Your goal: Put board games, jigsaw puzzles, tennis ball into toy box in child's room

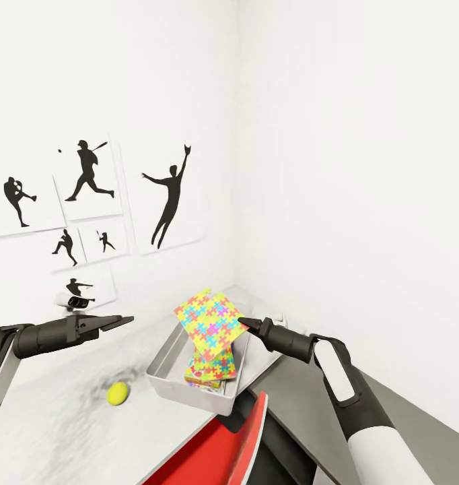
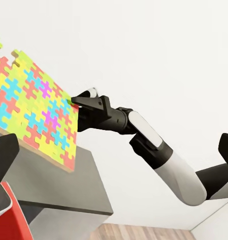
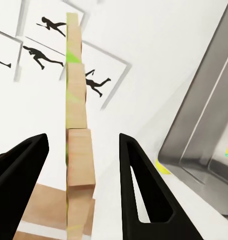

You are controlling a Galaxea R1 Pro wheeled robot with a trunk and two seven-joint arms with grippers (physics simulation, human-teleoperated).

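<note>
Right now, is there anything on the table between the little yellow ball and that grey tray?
Nothing: in the head view the stretch of table between the tennis ball and the toy box is bare.

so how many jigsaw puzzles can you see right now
2: one jigsaw puzzle held up at the right gripper above the toy box; another inside it. More may be hidden.

Black tapered fingers, long and pointed, tip the left gripper (image 1: pixel 122 320), with a dark charcoal cylindrical wrist behind them. The right gripper (image 1: pixel 245 323) has the same matte black fingers (image 3: pixel 139 185), wedge-shaped with a triangular cut-out. Behind its wrist sits a black forearm joint with a white inlaid panel, then a glossy white rounded sleeve.
</note>
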